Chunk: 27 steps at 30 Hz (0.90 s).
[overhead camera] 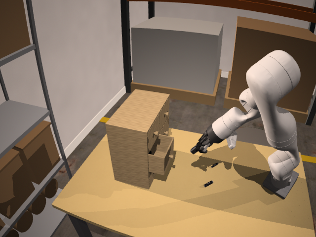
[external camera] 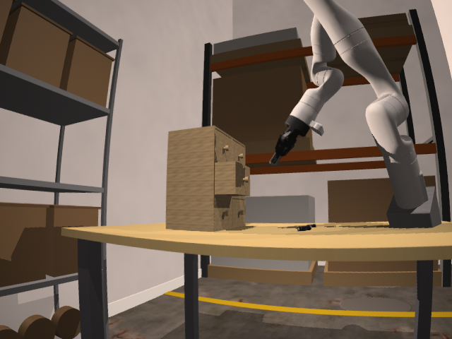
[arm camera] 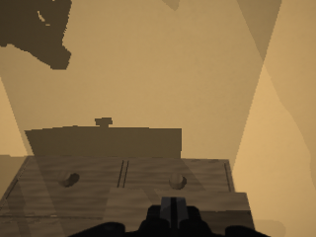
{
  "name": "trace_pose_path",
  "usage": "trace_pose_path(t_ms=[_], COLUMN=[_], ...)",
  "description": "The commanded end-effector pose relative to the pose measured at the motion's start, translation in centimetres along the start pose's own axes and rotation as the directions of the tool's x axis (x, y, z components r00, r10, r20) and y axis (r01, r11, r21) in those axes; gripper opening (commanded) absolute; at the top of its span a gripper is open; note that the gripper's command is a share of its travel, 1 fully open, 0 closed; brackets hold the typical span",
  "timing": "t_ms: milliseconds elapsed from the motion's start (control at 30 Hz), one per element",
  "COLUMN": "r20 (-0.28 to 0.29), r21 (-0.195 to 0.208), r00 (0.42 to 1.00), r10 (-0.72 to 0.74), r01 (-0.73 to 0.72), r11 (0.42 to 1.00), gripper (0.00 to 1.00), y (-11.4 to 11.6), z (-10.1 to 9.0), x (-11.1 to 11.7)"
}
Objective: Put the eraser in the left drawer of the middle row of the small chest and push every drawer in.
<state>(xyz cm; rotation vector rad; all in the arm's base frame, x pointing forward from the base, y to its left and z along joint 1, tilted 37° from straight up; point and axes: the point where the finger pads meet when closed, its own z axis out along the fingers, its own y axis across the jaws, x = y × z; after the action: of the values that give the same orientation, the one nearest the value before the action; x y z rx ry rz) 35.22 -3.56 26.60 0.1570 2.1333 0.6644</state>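
The small wooden chest (overhead camera: 138, 138) stands on the left part of the table. The left drawer of its middle row (overhead camera: 162, 155) is pulled out by about a third and stays level; it also shows in the exterior view (external camera: 232, 179). The other drawers sit pushed in. My gripper (overhead camera: 197, 149) (external camera: 274, 159) is shut with nothing between its fingers. It hangs in the air in front of the chest, tilted down toward the open drawer and apart from it. In the wrist view the shut fingers (arm camera: 173, 209) point down over the drawer fronts. I cannot make out the eraser; the drawer's inside is mostly hidden.
Two small dark stick-shaped objects lie on the table in front of the chest, one under the arm's shadow (overhead camera: 214, 165) and one nearer the front (overhead camera: 208, 183). The arm's base (overhead camera: 280, 182) stands at the table's right edge. Shelves and boxes stand around the table.
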Motion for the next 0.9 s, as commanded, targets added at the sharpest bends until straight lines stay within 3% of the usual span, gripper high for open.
trace_pose_path(t_ms=[0, 233, 867], r20=[-0.015, -0.015, -0.015], r21=[-0.016, -0.016, -0.016], r00=[1.0, 1.0, 1.0], r10=[0.004, 0.004, 0.004], r01=[-0.004, -0.004, -0.004], r11=[1.0, 1.0, 1.0], gripper=[0.0, 0.0, 0.0], y=[0.4, 0.4, 0.5], z=[1.0, 3.0, 5.1], x=[0.4, 0.3, 0.2])
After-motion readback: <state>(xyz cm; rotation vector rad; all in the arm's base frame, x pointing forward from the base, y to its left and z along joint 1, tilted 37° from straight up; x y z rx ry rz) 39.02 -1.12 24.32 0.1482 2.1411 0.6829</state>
